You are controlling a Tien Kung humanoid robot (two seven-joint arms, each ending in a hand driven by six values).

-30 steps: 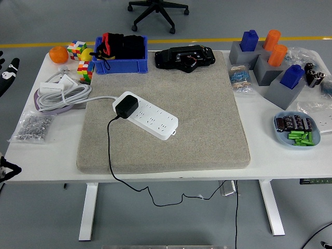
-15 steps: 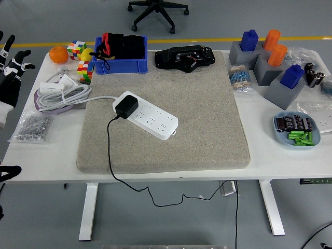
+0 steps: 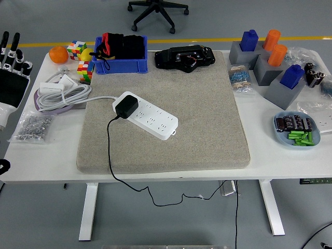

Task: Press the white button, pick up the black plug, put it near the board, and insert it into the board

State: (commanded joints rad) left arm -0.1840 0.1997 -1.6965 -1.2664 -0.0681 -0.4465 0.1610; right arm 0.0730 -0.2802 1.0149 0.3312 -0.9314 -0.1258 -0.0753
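A white power strip (image 3: 150, 117) lies slanted on the grey felt mat (image 3: 207, 129), its white cable leading off to the left. A black plug (image 3: 126, 106) sits in the strip's left end, and its black cord runs down over the mat's front edge. My left hand (image 3: 11, 78) is raised at the picture's far left, beyond the table's left end, two fingers straight and the others bent, holding nothing. It is well apart from the strip. My right hand is out of sight.
A coiled white cable (image 3: 61, 93) and a bag of screws (image 3: 32, 126) lie left of the mat. A blue bin (image 3: 120, 57), cubes and an orange (image 3: 58, 54) stand at the back left. Grey blocks (image 3: 270, 70) and a blue dish (image 3: 296, 129) are on the right.
My left hand has risen at the left edge and moved slightly rightward, coming more fully into view with its fingers partly closing. Plug and strip have not moved.
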